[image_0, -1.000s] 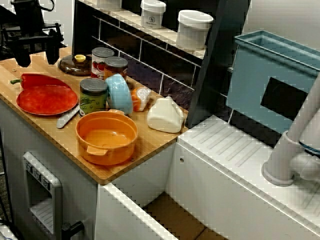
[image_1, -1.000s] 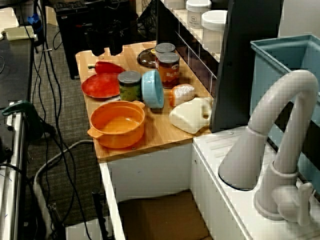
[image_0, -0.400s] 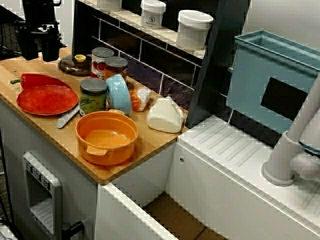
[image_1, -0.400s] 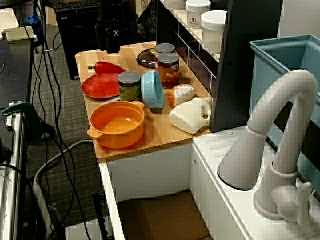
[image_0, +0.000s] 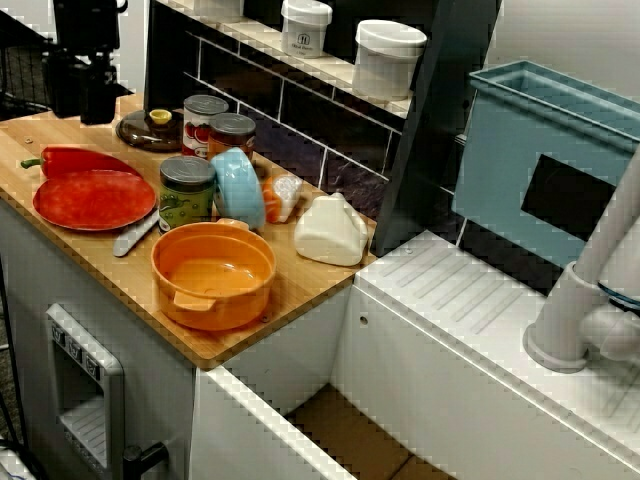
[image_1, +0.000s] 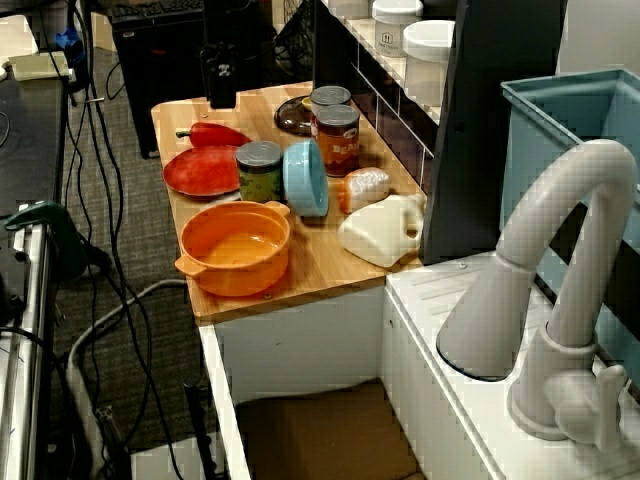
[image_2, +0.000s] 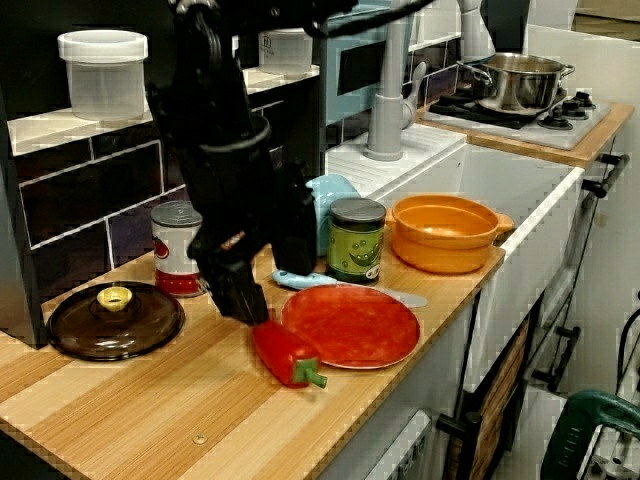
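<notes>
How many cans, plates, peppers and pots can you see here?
Cans: 3
Plates: 1
Peppers: 1
Pots: 2
Total: 7

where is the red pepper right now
In the view from the side, the red pepper lies on the wooden counter, close against the red plate on that plate's left, stem pointing toward the counter's front edge.
</notes>
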